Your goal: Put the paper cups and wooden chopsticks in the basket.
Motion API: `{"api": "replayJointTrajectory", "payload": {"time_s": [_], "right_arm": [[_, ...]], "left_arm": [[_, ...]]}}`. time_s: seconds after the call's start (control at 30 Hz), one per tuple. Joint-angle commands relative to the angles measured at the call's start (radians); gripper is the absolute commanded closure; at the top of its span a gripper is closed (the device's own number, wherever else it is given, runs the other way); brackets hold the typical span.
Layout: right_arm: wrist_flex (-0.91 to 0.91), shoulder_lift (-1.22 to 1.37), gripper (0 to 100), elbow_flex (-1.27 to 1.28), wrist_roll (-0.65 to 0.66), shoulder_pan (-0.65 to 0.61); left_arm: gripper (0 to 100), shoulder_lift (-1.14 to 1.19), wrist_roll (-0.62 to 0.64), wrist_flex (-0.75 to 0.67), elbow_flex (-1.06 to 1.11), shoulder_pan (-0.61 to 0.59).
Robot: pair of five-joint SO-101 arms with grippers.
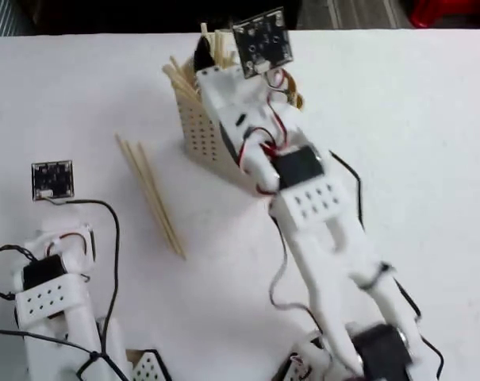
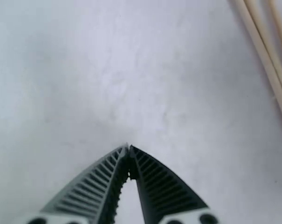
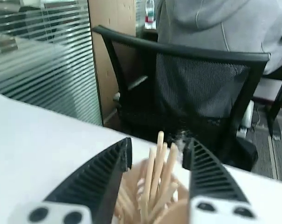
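Note:
A beige perforated basket (image 1: 198, 131) stands at the back middle of the table, with several wooden chopsticks (image 1: 180, 78) sticking up out of it. My right gripper (image 1: 211, 49) hangs just over the basket's far side. In the right wrist view this gripper (image 3: 157, 145) is open, and the chopstick tips (image 3: 158, 172) rise between its fingers without clearly touching them. A few loose chopsticks (image 1: 150, 194) lie flat on the table left of the basket. My left arm (image 1: 49, 290) sits at the front left. Its gripper (image 2: 129, 149) is shut on nothing, just above bare table, the loose chopsticks (image 2: 266, 60) off to its side.
The right arm's body (image 1: 303, 198) stretches diagonally from the front right to the basket, covering part of it. Black cables (image 1: 113, 238) trail by the left arm. Beyond the table's far edge (image 1: 105, 33) stands a black office chair (image 3: 196, 88).

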Motion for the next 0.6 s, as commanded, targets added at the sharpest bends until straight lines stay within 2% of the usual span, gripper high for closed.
{"api": "replayJointTrajectory", "payload": {"time_s": [0.0, 0.07, 0.13, 0.27, 0.4, 0.47, 0.57], "right_arm": [[0.349, -0.179, 93.0, -0.037, 0.005, -0.058], [0.487, -0.246, 98.5, 0.008, 0.005, -0.108], [0.565, -0.305, 96.5, 0.091, 0.005, -0.157], [0.591, -0.39, 95.0, 0.311, 0.005, -0.203], [0.524, -0.415, 95.0, 0.529, 0.005, -0.191], [0.438, -0.424, 95.0, 0.632, 0.005, -0.166], [0.306, -0.424, 95.0, 0.746, 0.005, -0.113]], "left_arm": [[98, -0.019, -0.009, -0.018, -0.005, -0.008], [98, -0.019, -0.009, -0.017, -0.005, -0.008], [98, -0.019, -0.009, -0.015, -0.005, -0.008], [98, -0.019, -0.009, -0.014, -0.005, -0.008], [96, -0.016, -0.023, -0.012, -0.008, -0.005], [90, -0.015, -0.064, -0.012, -0.011, -0.005], [81, -0.015, -0.029, -0.008, -0.034, -0.005]]}}
